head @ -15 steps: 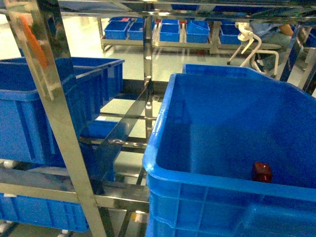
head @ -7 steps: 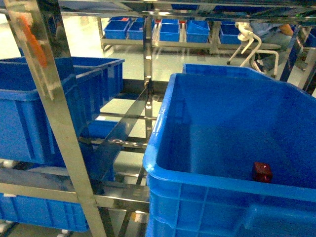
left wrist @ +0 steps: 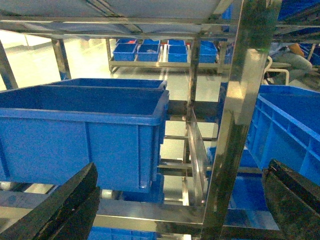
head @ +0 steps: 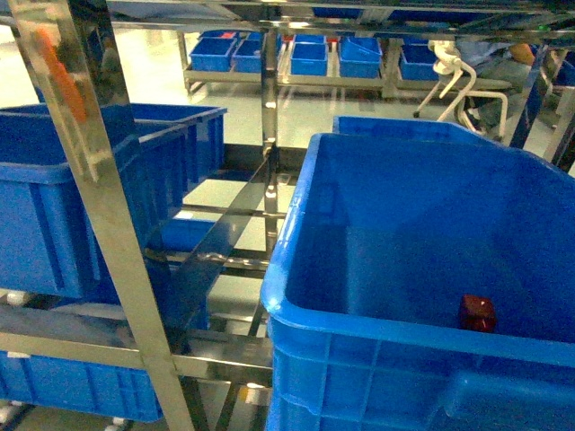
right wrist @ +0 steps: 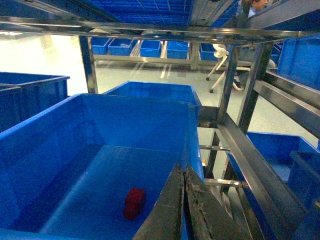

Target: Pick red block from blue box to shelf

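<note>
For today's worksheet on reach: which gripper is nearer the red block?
Right. The right gripper points level towards the blue box holding the red block; the left gripper faces the neighbouring crate.

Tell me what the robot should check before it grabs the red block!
1. Block in sight: ok, lying on the box floor.
2. Nothing on top of the block: ok.
3. Right claw open to grab: not ok, its fingers are together.
4. Right claw over the box: not ok, still in front of the box, not above the block.
5. Left claw open: ok, fingers wide apart, empty.
6. Free spot on the shelf: cannot tell.
</note>
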Available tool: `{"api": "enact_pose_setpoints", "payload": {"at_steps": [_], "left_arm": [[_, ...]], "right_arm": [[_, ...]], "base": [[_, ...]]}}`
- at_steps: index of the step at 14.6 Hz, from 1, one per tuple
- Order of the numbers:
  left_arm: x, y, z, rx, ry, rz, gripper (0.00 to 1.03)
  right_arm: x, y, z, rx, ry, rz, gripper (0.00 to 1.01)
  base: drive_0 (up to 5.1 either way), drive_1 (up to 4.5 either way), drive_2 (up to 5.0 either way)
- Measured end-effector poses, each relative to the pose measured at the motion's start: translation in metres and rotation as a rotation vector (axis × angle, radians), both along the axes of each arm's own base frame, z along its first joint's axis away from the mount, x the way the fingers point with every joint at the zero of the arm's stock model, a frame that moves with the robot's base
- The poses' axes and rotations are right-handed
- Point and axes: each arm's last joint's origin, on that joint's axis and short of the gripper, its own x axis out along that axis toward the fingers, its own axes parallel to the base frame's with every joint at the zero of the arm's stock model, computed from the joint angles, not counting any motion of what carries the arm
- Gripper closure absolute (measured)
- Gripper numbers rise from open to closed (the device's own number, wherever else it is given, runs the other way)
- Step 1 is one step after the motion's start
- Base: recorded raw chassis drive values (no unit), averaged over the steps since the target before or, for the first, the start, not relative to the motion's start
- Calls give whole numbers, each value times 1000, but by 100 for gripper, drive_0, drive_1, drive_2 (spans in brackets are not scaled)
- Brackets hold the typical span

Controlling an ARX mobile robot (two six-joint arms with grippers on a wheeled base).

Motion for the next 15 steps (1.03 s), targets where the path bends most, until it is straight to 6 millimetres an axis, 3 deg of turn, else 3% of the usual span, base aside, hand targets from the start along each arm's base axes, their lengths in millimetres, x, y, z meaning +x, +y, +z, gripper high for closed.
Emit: {"api": "enact_pose_setpoints", "payload": {"at_steps": [11, 12, 15], "left_arm": [[0, 0, 0, 0, 0, 0, 5], [0, 0, 0, 0, 0, -1, 5], [0, 0, 0, 0, 0, 0, 5]], "right_arm": [[-21, 0, -24, 4, 32, 0, 99], [-25, 0, -19, 4, -31, 2, 99], [-25, 0, -21, 4, -11, 0, 99]], "base": [[0, 0, 0], [0, 0, 0], [0, 0, 0]]}}
